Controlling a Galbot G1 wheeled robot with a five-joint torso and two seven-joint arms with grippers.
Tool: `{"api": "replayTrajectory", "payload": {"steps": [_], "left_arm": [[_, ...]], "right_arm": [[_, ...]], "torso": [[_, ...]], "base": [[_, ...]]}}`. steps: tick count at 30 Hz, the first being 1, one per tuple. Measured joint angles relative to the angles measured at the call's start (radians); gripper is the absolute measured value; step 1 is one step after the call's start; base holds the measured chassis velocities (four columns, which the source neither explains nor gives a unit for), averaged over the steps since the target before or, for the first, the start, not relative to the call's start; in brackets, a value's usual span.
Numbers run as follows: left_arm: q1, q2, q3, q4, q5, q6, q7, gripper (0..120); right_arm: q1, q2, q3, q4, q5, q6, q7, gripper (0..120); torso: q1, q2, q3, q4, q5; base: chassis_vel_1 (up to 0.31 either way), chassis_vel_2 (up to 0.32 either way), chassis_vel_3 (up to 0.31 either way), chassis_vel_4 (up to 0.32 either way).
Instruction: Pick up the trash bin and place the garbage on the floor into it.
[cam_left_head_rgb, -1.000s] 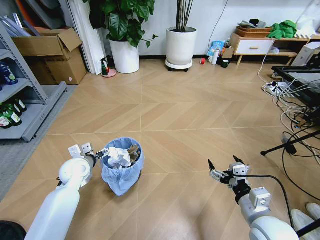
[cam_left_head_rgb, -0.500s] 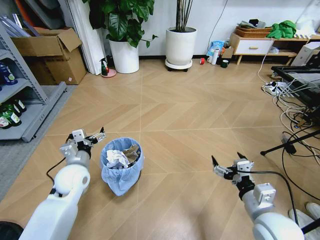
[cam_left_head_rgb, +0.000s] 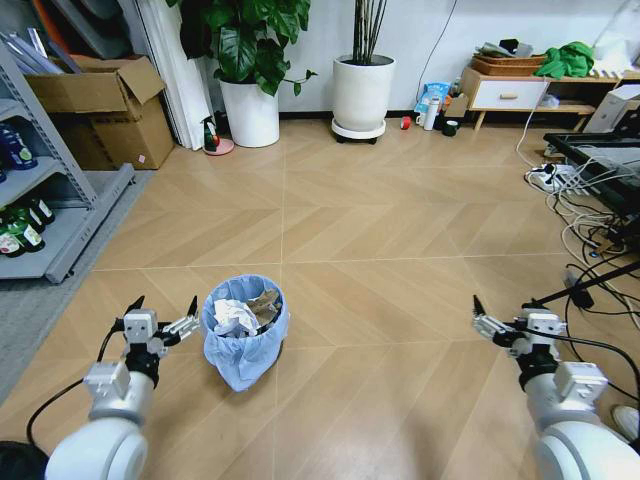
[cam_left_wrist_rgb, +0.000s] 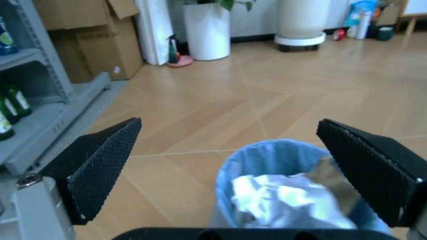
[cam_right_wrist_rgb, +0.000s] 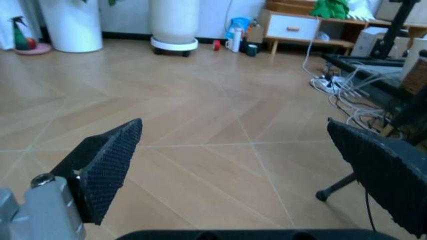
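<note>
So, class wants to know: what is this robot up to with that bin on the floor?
The trash bin, lined with a light-blue bag, stands on the wooden floor with crumpled white paper and other litter inside. The left gripper hovers open just beside the bin, not touching it. The right gripper is open too, off to the other side, holding nothing.

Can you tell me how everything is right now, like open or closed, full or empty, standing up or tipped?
trash bin: upright on the floor, bag open at the top.
garbage: white paper wads and a brownish scrap inside the bin, near its rim.
left gripper: open, empty, beside the bin.
right gripper: open, empty, over bare floor.
cardboard box: flaps open.
</note>
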Motion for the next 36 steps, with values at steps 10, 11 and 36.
{"api": "replayTrajectory", "payload": {"steps": [10, 11, 36], "left_arm": [[0.067, -0.055, 0.050, -0.116, 0.032, 0.032, -0.025, 100], [0.071, -0.056, 0.052, -0.125, 0.038, 0.033, -0.026, 100], [0.067, -0.055, 0.075, -0.139, 0.045, 0.043, -0.060, 100]], "right_arm": [[-0.031, 0.024, -0.083, 0.164, -0.037, 0.013, -0.002, 100], [-0.027, 0.014, -0.112, 0.185, -0.041, -0.001, 0.010, 100], [0.003, -0.044, -0.220, 0.188, -0.080, -0.055, 0.085, 100]], "torso": [[0.000, 0.000, 0.000, 0.0001, -0.0002], [0.000, 0.000, 0.000, 0.0001, 0.0001], [0.000, 0.000, 0.000, 0.0001, 0.0003]], "base": [[0.000, 0.000, 0.000, 0.000], [0.000, 0.000, 0.000, 0.000], [0.000, 0.000, 0.000, 0.000]]}}
